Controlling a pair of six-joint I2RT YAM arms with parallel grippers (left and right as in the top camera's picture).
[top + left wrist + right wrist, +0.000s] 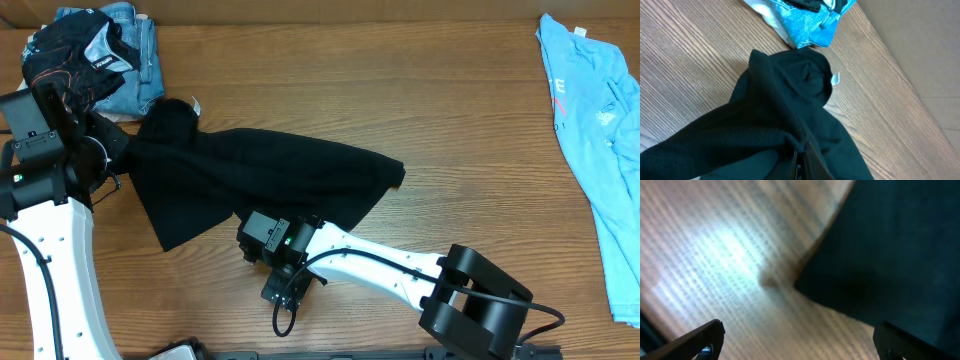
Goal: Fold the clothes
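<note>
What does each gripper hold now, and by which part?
Left gripper: the black T-shirt, pinched by bunched cloth at its left edge in the overhead view. Right gripper: open, holding nothing.

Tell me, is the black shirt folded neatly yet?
No, not yet. The black shirt lies rumpled and stretched across the table, one end bunched up in the left gripper.

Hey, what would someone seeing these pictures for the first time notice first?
A large black T-shirt sprawls crumpled across the wooden table, its left end pinched in the shut left gripper, with the open right gripper at its lower edge. A light blue T-shirt lies at the far right edge, and a heap of clothes sits in the top left corner.
</note>
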